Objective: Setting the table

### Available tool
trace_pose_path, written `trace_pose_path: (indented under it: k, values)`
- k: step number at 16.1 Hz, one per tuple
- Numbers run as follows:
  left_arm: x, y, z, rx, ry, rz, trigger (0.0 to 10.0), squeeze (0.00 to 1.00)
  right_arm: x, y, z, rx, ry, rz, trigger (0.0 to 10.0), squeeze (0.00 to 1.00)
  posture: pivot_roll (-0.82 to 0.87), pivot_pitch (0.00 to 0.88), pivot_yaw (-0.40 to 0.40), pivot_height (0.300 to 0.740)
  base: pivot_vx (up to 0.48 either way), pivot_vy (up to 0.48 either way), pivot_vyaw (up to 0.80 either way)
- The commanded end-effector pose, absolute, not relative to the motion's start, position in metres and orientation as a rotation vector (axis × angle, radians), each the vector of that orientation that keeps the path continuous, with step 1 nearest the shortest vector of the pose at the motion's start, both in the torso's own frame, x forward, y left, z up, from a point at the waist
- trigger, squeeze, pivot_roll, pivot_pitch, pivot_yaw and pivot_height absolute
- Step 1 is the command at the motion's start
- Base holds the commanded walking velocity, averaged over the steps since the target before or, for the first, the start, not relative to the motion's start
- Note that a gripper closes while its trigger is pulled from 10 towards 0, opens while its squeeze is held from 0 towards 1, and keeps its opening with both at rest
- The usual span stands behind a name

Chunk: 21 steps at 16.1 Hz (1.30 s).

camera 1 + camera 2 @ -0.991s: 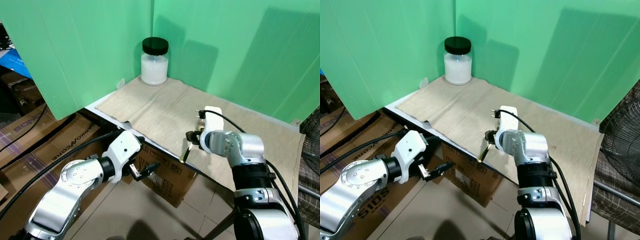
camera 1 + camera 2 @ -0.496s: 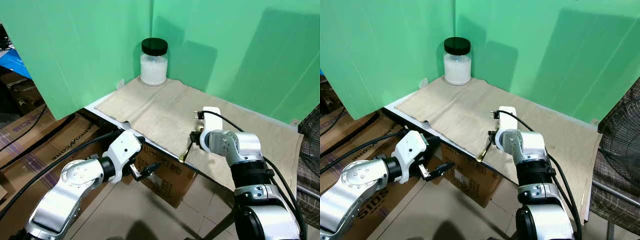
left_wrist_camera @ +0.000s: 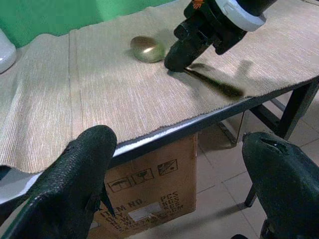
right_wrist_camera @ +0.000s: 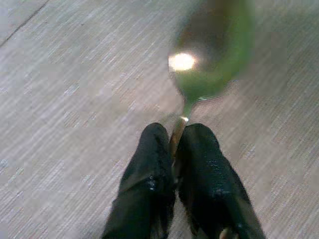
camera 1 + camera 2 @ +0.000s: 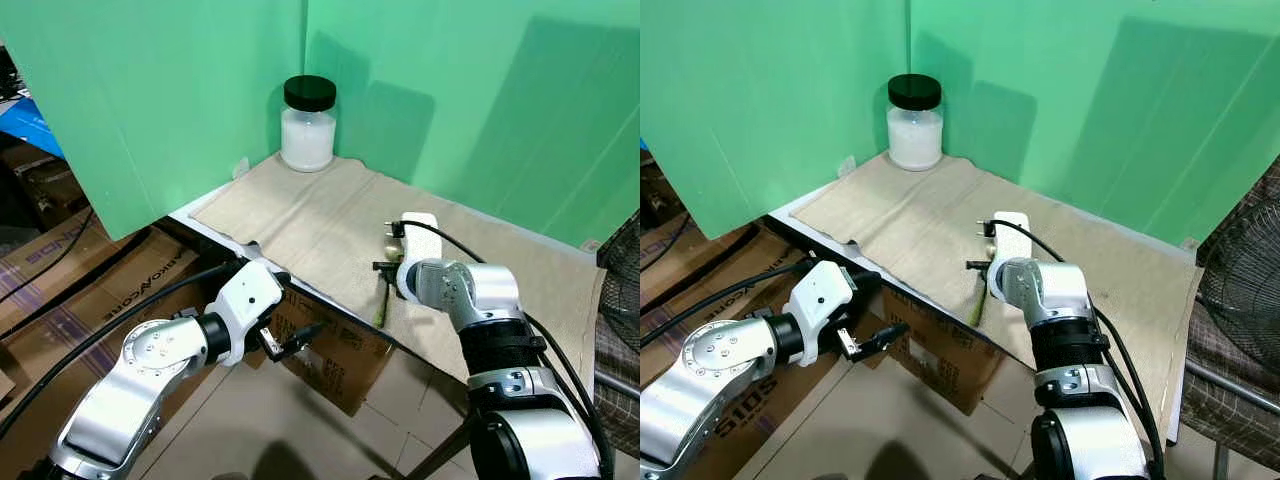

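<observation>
The spoon (image 4: 212,55) is shiny gold metal, its bowl mirroring green, lying on the beige cloth (image 5: 300,220) near the table's front edge. The right gripper (image 4: 175,149) pinches its neck. The left wrist view shows the domed bowl back; the left gripper (image 3: 177,189) hangs spread off the table's front edge.

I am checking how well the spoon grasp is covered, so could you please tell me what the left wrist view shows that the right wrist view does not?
The left wrist view alone shows the left gripper, its fingers spread open before the table edge, with a cardboard box beneath.

The right wrist view alone shows, up close, the right gripper's fingers pinching the spoon's neck.

Both show the gold spoon, the right gripper shut on it, and the beige table mat under it.
</observation>
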State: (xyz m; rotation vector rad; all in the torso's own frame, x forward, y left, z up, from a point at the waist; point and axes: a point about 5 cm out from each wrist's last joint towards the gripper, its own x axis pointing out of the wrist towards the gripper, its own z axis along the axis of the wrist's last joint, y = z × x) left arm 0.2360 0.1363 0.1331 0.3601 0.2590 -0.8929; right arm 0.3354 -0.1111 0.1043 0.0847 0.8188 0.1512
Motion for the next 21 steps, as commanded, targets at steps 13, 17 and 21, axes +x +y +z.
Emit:
trace_pose_path:
  k: [13,17,21]
  values:
    - [0.244,0.137,0.143,0.328,0.198,-0.841,10.0,0.0,0.342,-0.13,0.16,0.033,0.429,0.311,0.0,0.0,0.12,0.0,-0.081,0.74,0.0,0.0,0.0]
    - [0.253,0.136,0.159,0.299,0.081,-0.623,10.0,0.0,0.304,-0.156,0.197,0.019,0.172,0.363,10.0,0.0,0.11,0.0,-0.063,0.74,0.0,0.0,0.0]
    - [0.262,0.13,0.173,0.252,-0.01,-0.472,10.0,0.0,0.273,-0.16,0.196,0.083,0.098,0.278,10.0,0.0,0.1,0.0,-0.039,0.74,0.0,0.0,0.0]
